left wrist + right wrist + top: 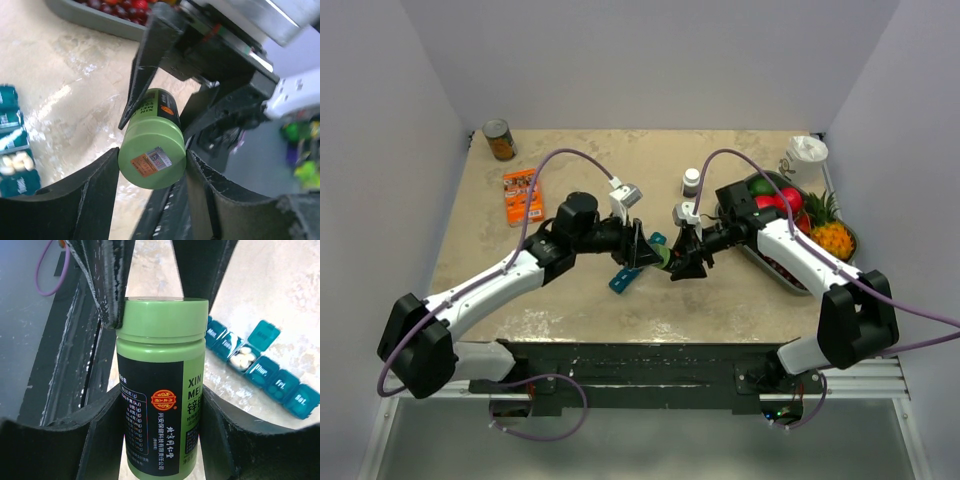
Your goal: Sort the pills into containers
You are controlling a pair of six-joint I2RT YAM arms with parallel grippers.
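Currently: both hands grip one green bottle (162, 355) above the desk (720, 300).
Right hand (161, 392) is clamped on the bottle's body. Left hand (152, 165) is clamped on its cap end, fingers (100, 185) pressed to both sides. Containers (260, 371) lie on the desk just below the hands: teal strip, one lid raised, white pills (241, 359) inside that compartment.
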